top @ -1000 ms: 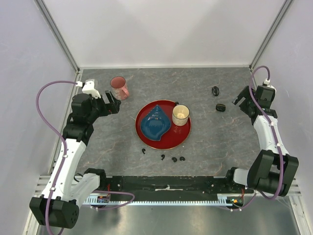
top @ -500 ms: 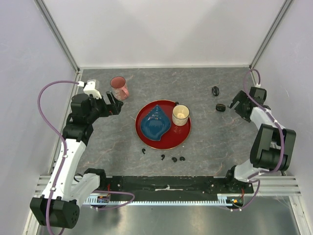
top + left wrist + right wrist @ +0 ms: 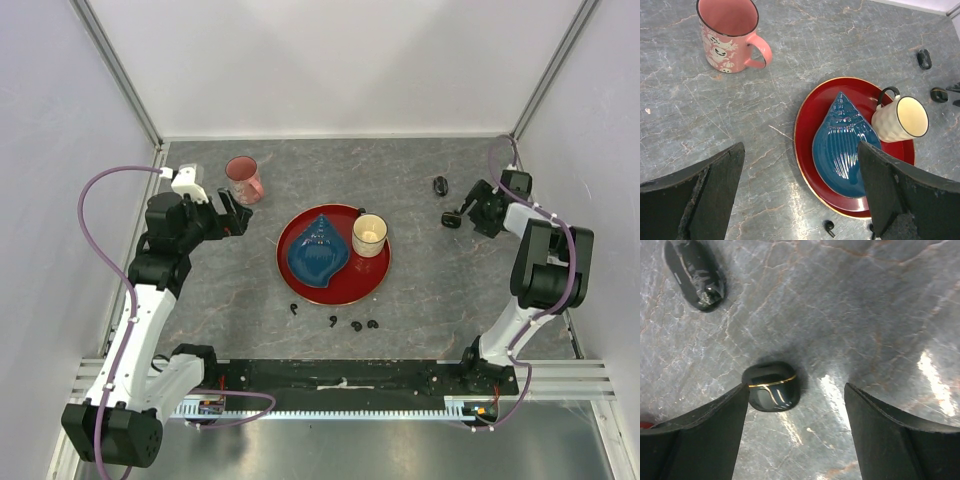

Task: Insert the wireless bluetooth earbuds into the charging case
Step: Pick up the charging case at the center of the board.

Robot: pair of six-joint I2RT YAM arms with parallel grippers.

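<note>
Several tiny black earbuds lie on the table in front of the red plate: [image 3: 293, 308], [image 3: 332, 321], [image 3: 357, 325], [image 3: 373, 324]. One earbud [image 3: 828, 227] shows in the left wrist view. Two black oval charging cases lie at the far right, a plain one [image 3: 440, 185] and one with a gold seam [image 3: 451, 219]. My right gripper [image 3: 463, 213] hangs low over the gold-seamed case [image 3: 771, 386], open, with the case just inside its left finger [image 3: 700, 430]. The plain case [image 3: 695, 274] lies beyond. My left gripper [image 3: 238, 215] is open and empty, left of the plate.
A red plate [image 3: 300, 275] in the middle holds a blue shell-shaped dish [image 3: 318, 252] and a cream cup [image 3: 369, 234]. A pink mug [image 3: 243, 180] stands at the back left. White walls and metal posts close in the table.
My right arm has folded back and its gripper has swung left and down onto the gold-seamed case, with the jaws narrowing slightly. The left arm has stayed still.
</note>
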